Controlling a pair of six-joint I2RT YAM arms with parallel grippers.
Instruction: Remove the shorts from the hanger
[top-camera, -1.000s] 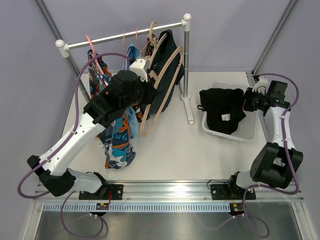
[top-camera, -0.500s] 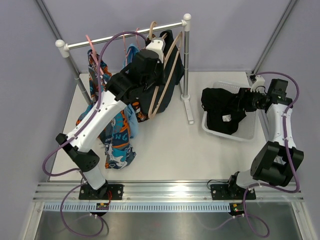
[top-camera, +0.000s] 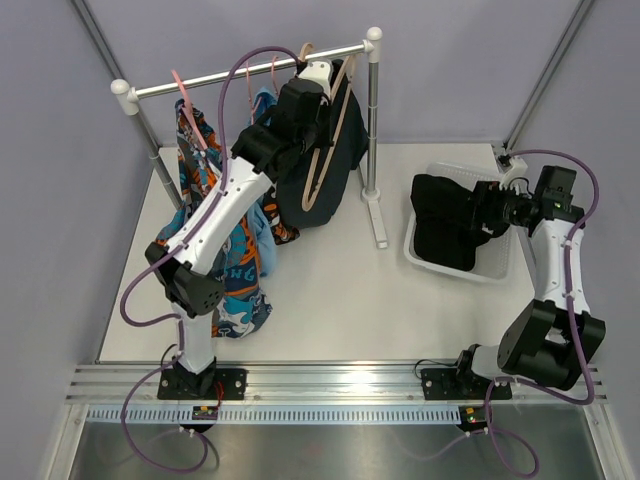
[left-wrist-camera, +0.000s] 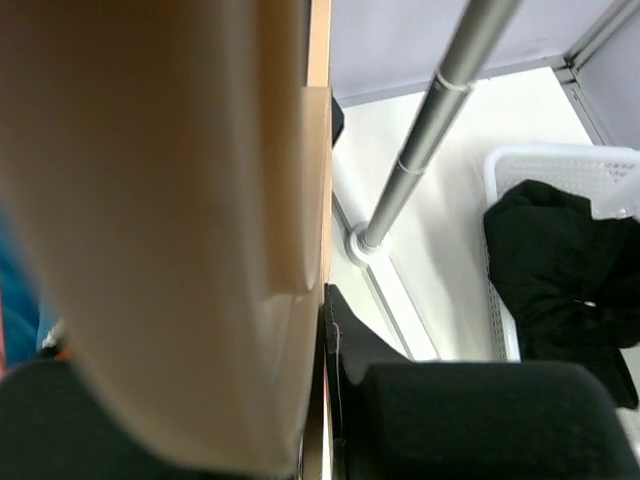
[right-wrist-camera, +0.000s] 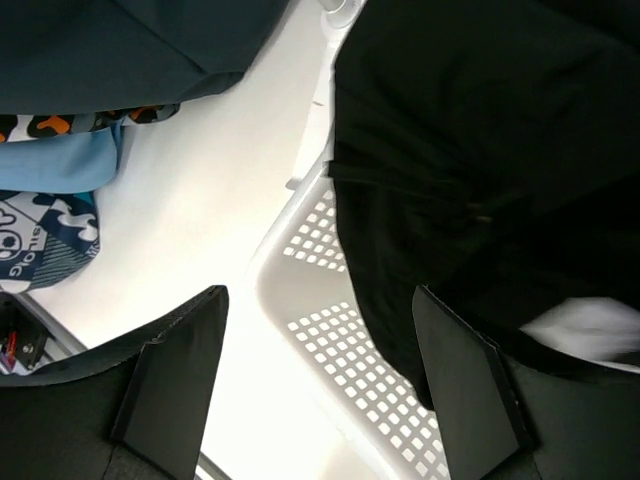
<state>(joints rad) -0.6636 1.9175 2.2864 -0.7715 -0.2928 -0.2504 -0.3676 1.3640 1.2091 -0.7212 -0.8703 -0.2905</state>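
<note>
Release! Our right gripper (right-wrist-camera: 315, 340) has sprung wide, black shorts (top-camera: 450, 225) now in the basket (top-camera: 470, 272), frame right, and the left gripper (left-wrist-camera: 275, 420), clamped on the hanger (left-wrist-camera: 150, 200), has moved back toward the rail, upper centre; dark shorts (top-camera: 345, 150) still hang there.

The top external camera looks down from above and behind the arm bases over the whole counter (top-camera: 330, 300) and clothes rail (top-camera: 155, 85). The left wrist camera, tight against a tan hanger (left-wrist-camera: 180, 250), faces past the rail's post (left-wrist-camera: 417, 150) toward the white basket (left-wrist-camera: 560, 160). The right wrist camera looks closely down through the right claw (right-wrist-camera: 318, 385) at that basket, seen in all three views.
</note>
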